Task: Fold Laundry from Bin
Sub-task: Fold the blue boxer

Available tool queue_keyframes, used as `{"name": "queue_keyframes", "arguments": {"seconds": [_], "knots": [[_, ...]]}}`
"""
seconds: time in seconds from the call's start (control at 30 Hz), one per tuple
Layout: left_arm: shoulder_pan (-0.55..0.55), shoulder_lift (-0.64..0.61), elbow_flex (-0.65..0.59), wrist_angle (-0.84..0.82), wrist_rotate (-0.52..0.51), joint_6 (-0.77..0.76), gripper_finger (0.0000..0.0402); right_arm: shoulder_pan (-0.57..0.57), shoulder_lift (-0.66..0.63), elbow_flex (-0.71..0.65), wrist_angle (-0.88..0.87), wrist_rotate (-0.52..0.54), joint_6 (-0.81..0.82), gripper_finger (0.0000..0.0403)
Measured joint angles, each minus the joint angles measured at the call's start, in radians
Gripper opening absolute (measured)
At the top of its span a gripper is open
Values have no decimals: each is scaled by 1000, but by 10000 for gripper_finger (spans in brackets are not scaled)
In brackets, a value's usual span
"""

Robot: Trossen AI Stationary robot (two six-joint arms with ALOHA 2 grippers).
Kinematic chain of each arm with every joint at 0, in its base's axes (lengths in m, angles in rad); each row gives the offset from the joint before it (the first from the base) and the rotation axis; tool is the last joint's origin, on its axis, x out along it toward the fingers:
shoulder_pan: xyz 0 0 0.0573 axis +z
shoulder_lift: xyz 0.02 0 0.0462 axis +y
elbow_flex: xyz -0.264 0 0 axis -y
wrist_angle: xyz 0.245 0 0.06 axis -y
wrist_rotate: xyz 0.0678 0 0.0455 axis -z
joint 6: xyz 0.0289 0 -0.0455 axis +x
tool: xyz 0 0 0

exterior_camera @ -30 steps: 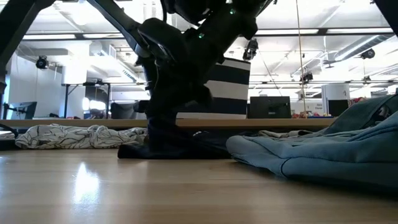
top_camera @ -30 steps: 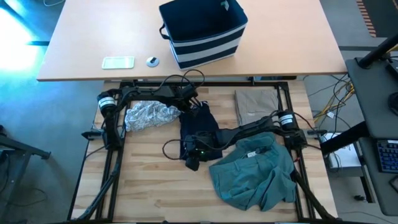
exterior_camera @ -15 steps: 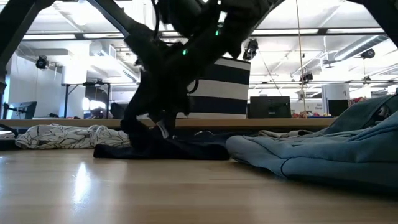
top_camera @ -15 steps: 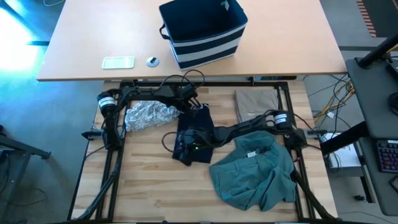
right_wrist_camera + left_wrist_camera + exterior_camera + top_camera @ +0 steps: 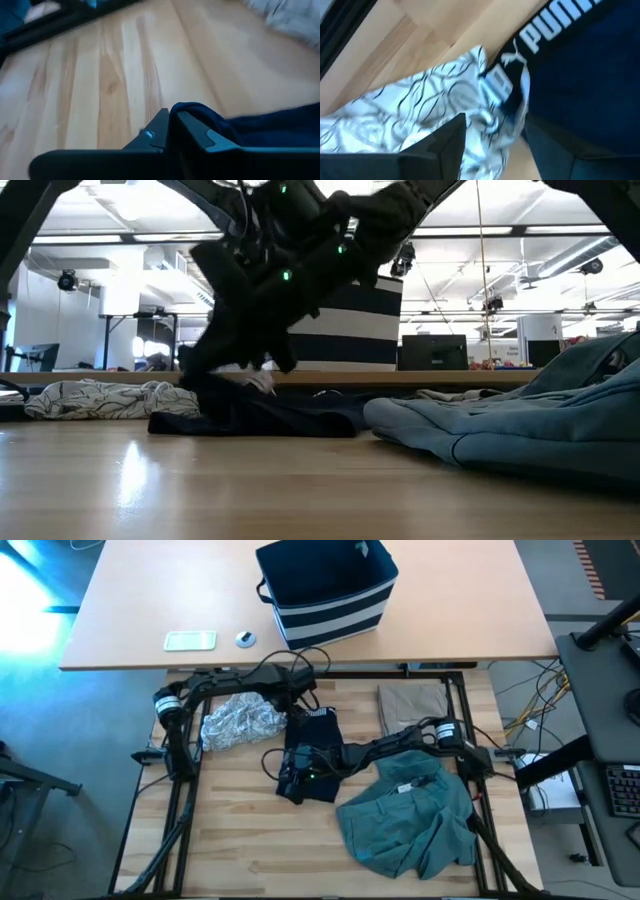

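Note:
The dark navy garment [image 5: 322, 745] with white print [image 5: 555, 20] lies spread on the wooden table's middle. My left gripper [image 5: 495, 122] hangs open above its far left corner, next to the grey-white patterned garment [image 5: 240, 723], and touches nothing. My right gripper [image 5: 171, 112] is shut on the navy garment's near left corner [image 5: 290, 778]. A teal-green garment [image 5: 410, 815] lies crumpled at the near right. A folded tan one [image 5: 410, 708] lies at the far right. The striped navy bin [image 5: 328, 590] stands on the desk beyond. My right gripper pinches a folded edge [image 5: 197, 111] of the navy garment between its two fingers, at the near left corner. The fingers reach in from the table's right, slanting down. The held cloth bunches up over the fingers, and the rest of the garment lies flat on the table.
A black frame [image 5: 190, 810] borders the wooden table. On the desk beyond lie a flat pale green object [image 5: 190, 640] and a small round thing [image 5: 245, 638], left of the bin. Bare wood [image 5: 250, 840] shows at the near left.
My left gripper has opened, let go of the navy garment's far edge and risen. My right gripper has carried the near corner toward the table's left. The garment, which already lay mostly spread between the two grippers, now lies spread out on the table.

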Motion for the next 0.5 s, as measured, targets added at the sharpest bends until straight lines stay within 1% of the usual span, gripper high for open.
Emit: {"name": "queue_keyframes", "arguments": {"seconds": [0.1, 0.17, 0.27, 0.37, 0.5], "knots": [[-1, -42, 4, -52, 0, 0, 208, -5, 27, 0, 50, -69, 6, 50], [-2, -77, -5, -71, 0, -7, 219, -8, 33, 2, 63, -105, 17, 77], [-10, -148, -27, -99, 1, -37, 231, -11, 37, 17, 57, -115, 17, 121], [-40, -229, -54, -80, 4, -83, 237, -12, 22, 37, -17, -121, -13, 163], [-110, -314, -119, -1, 33, -127, 237, -8, -33, 99, -247, -121, -86, 210]]}}
